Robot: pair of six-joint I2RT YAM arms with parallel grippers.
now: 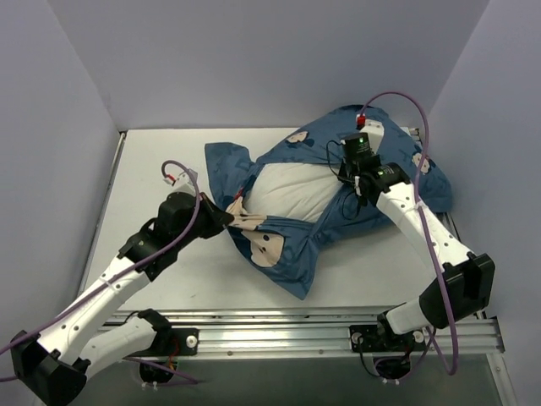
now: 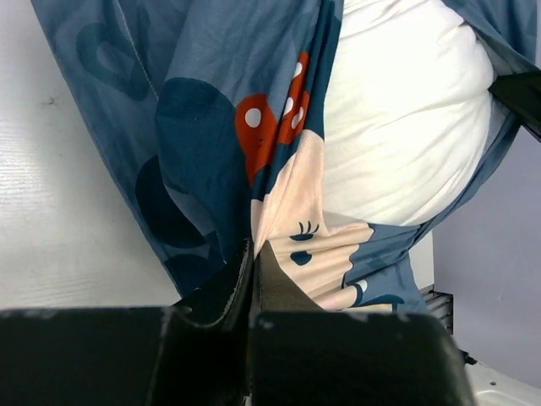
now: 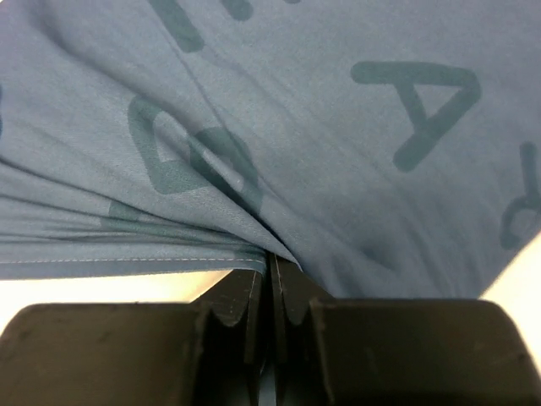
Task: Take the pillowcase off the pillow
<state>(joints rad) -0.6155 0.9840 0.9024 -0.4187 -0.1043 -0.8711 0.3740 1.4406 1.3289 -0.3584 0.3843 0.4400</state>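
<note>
The blue printed pillowcase (image 1: 372, 182) lies bunched at the middle and right of the table. Its mouth gapes open, baring the plump white pillow (image 1: 292, 190) inside. My left gripper (image 1: 230, 216) is shut on the pillowcase's near-left edge. In the left wrist view its tips (image 2: 254, 250) pinch the pillowcase (image 2: 194, 127) by a red polka-dot bow, with the pillow (image 2: 397, 127) bulging to the right. My right gripper (image 1: 359, 175) sits on top of the case toward the back right. It (image 3: 272, 260) is shut on a gathered fold of the pillowcase (image 3: 338, 127) beside its stitched hem.
The white table (image 1: 161, 152) is boxed in by pale walls at the left, back and right. A metal rail (image 1: 321, 334) carrying both arm bases runs along the near edge. A loose corner of the case (image 1: 292, 283) hangs toward that rail.
</note>
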